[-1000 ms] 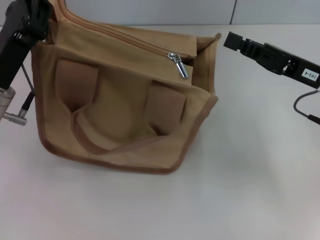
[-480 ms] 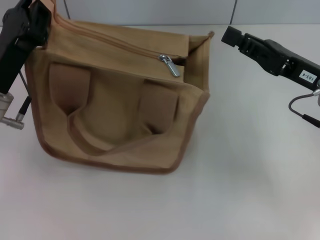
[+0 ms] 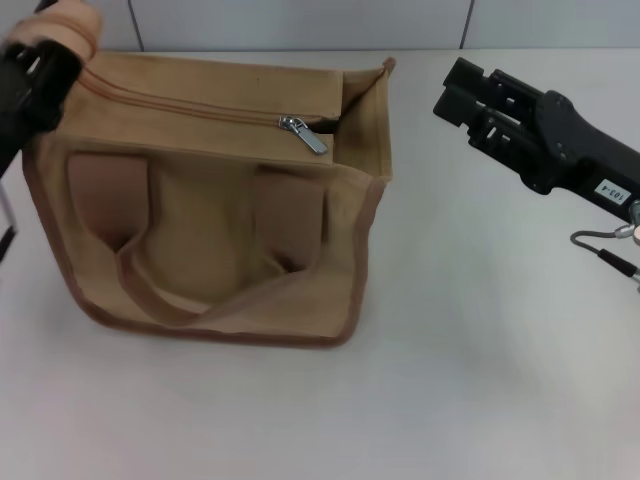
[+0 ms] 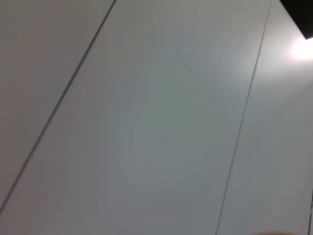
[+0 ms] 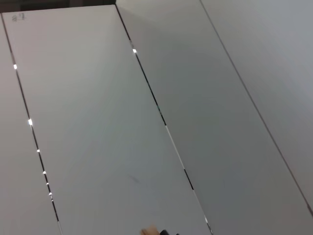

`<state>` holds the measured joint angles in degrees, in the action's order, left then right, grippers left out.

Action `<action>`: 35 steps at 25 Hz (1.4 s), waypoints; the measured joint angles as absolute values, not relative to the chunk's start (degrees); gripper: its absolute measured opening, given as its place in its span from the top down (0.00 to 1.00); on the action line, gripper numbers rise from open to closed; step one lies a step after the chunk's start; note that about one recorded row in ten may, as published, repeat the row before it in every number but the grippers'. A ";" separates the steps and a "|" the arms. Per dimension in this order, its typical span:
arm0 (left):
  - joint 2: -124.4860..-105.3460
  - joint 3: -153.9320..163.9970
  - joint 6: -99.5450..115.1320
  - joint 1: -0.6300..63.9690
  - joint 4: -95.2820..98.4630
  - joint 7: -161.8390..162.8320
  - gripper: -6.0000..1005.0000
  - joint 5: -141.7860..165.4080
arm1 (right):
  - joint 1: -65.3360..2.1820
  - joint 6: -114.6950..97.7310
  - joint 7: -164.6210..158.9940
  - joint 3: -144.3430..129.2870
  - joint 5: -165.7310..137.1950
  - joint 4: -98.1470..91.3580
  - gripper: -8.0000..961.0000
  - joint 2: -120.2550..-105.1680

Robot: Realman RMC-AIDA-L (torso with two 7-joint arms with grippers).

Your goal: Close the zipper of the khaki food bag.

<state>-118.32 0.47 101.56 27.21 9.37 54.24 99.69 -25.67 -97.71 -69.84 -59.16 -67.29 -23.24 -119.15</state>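
Jaws first: the right gripper (image 3: 462, 90), a black block-shaped tool on a black arm, hangs above the table to the right of the bag with its fingertips aimed toward the bag's open end, and they appear spread, with a visible gap between them, holding nothing. It sits near the bag's right corner but apart from it, which reads as a staging pose for reaching the pull. At the bag's far left top corner the left gripper (image 3: 45, 60) is a dark shape up against a bunch of paler tan fabric, probably a strap; whether its fingers still pinch that fabric cannot be told. It is opening to let go of that end.

Between the two arms, the boxy khaki canvas food bag (image 3: 200, 240) with darker brown edge trim stands on the pale grey table (image 3: 480, 380). Its tan zipper track with the small shiny silver pull (image 3: 303, 135) runs along the top; the pull lies toward the right end, with a short dark gap open beyond it. Most of the closing looks done, with the final stretch left.

Both wrist views show only pale panelled surfaces.
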 joint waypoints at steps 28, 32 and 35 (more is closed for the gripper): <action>-117.50 18.19 113.94 7.07 23.17 42.89 0.17 105.94 | -23.45 -104.57 -45.65 -63.52 -69.69 -15.48 0.20 -119.41; -116.50 21.46 112.34 10.16 23.58 42.92 0.17 114.47 | -23.67 -104.45 -43.18 -64.17 -76.45 -16.50 0.20 -119.31; -116.85 21.95 110.84 12.22 24.38 41.21 0.17 121.47 | -24.29 -104.21 -41.11 -64.78 -82.73 -17.10 0.20 -119.33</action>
<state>-116.85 21.95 110.84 12.22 24.38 41.21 121.47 -24.29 -104.21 -41.11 -64.78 -82.73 -17.10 -119.33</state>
